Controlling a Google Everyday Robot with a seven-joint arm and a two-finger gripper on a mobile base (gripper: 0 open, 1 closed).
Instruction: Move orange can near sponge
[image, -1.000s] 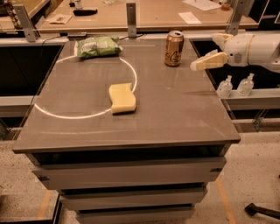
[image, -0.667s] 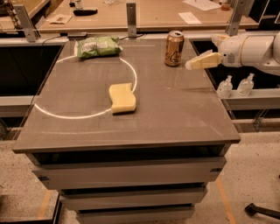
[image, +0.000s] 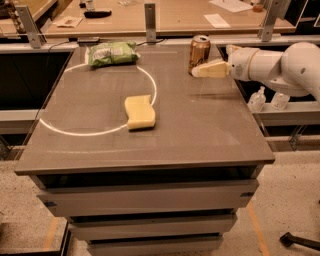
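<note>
Camera view showed the orange can (image: 200, 52) upright at one o'clock on the desk (image: 210, 130), well apart from the sponge (image: 139, 112) near centre. At the can's three o'clock sat the tool (image: 207, 69), seemingly lined up for a side grasp; whether wide or narrow, I could not tell.

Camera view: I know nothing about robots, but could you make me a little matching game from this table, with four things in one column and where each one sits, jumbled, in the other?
Things
1. orange can
2. sponge
3. green snack bag
4. gripper

Places
A. reaching in from the right side of the table, tip close beside the orange can
B. standing upright near the far edge, right of centre
C. lying near the far edge, left of centre
D. lying flat near the middle, on the line of the white ring

Pairs: 1-B, 2-D, 3-C, 4-A.
</note>
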